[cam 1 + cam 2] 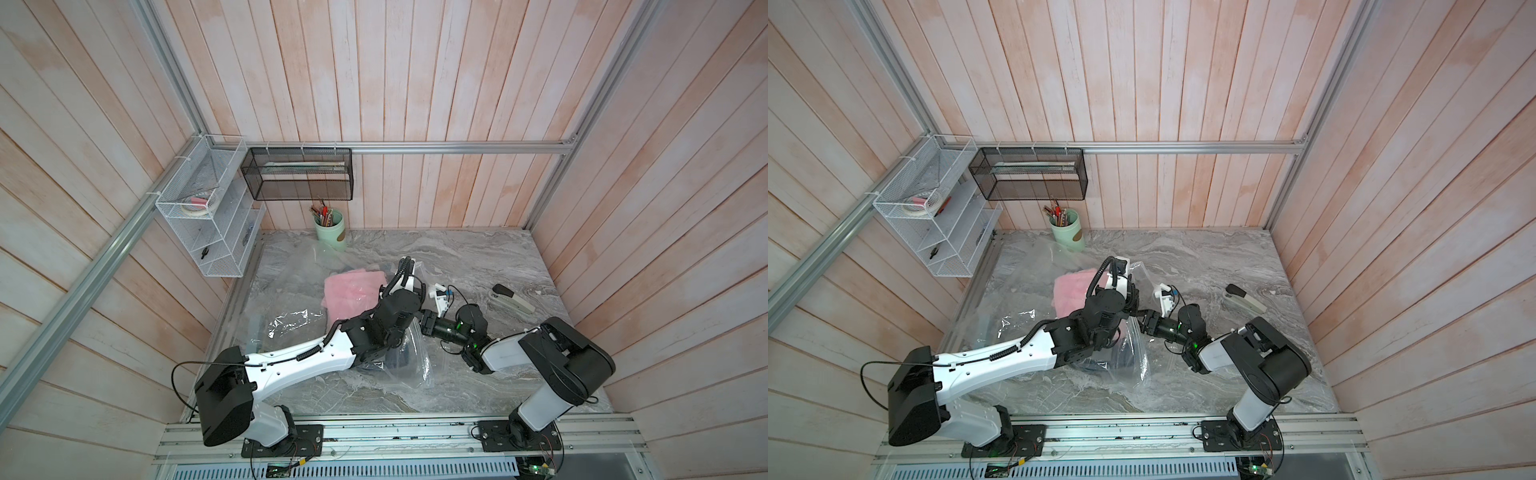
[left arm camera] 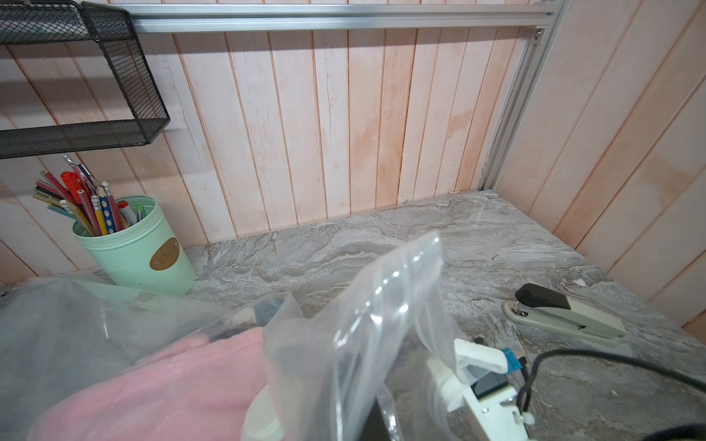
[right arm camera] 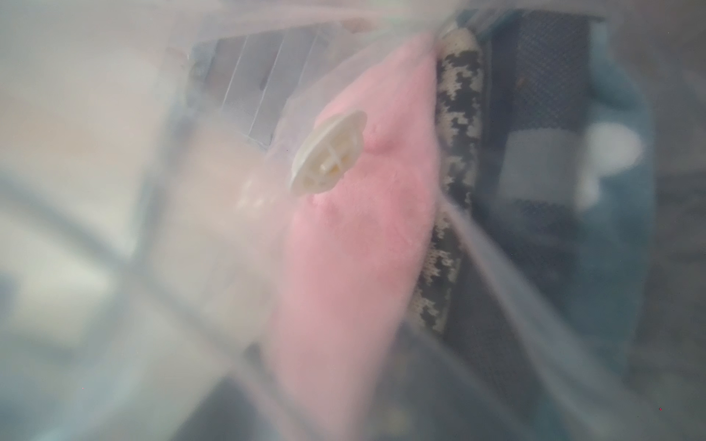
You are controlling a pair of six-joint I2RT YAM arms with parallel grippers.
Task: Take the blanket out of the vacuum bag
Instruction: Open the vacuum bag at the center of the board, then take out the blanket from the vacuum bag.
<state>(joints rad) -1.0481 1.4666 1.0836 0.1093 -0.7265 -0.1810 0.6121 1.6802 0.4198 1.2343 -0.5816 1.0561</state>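
Note:
The vacuum bag (image 1: 291,328) lies crumpled across the left and middle of the marble table, clear and glossy. A pink folded blanket (image 1: 353,291) lies inside it, next to the round white valve cap (image 2: 263,416). My left gripper (image 2: 375,418) is shut on an edge of the bag and holds that flap (image 2: 382,305) up. My right gripper (image 1: 424,321) points left at the bag's lifted mouth. In the right wrist view, blurred plastic covers its jaws. Through it show the blanket (image 3: 363,248), the valve cap (image 3: 328,152) and a dark patterned textile (image 3: 458,95).
A grey-and-black stapler (image 1: 513,299) lies at the right of the table. A mint cup of pencils (image 1: 330,232) stands by the back wall, touching the bag's far edge. A white wire shelf (image 1: 199,208) and a black mesh basket (image 1: 299,174) hang at the back left.

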